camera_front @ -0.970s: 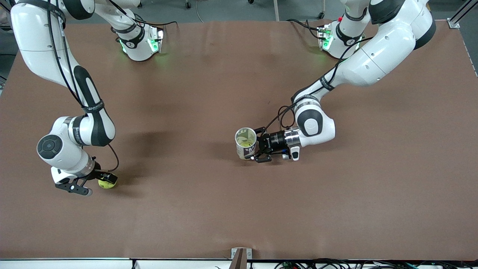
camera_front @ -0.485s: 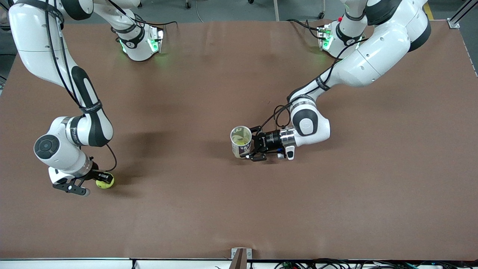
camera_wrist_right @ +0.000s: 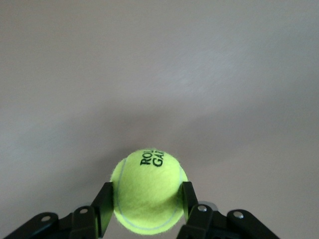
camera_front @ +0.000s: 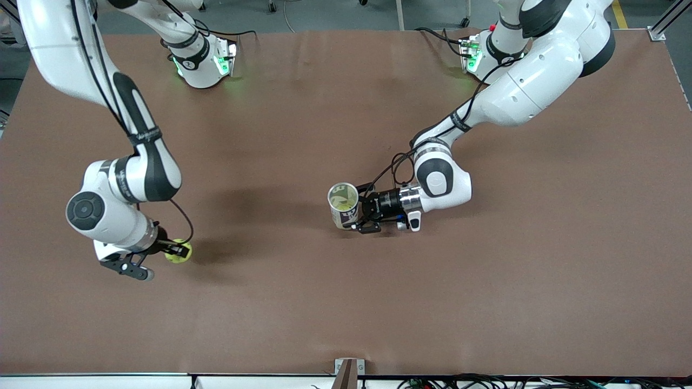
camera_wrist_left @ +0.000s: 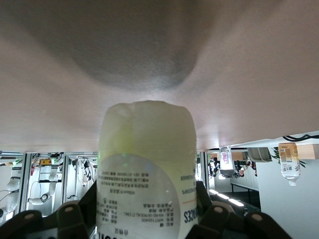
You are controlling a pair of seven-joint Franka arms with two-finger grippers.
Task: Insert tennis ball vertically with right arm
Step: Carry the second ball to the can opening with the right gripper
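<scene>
My right gripper (camera_front: 174,251) is shut on a yellow-green tennis ball (camera_front: 179,252) and holds it over the brown table toward the right arm's end. In the right wrist view the ball (camera_wrist_right: 148,192) sits squarely between the two black fingers (camera_wrist_right: 185,199). My left gripper (camera_front: 358,213) is shut on a clear labelled ball can (camera_front: 343,205), open mouth up, at the middle of the table. In the left wrist view the can (camera_wrist_left: 146,169) fills the gap between the fingers (camera_wrist_left: 208,209).
The brown table (camera_front: 346,302) stretches bare between the two grippers. The arms' bases (camera_front: 203,62) stand at the edge farthest from the front camera. A small bracket (camera_front: 349,370) sits at the nearest edge.
My right gripper has risen with the tennis ball and moved toward the can. My left gripper has shifted the can a little toward the right arm's end.
</scene>
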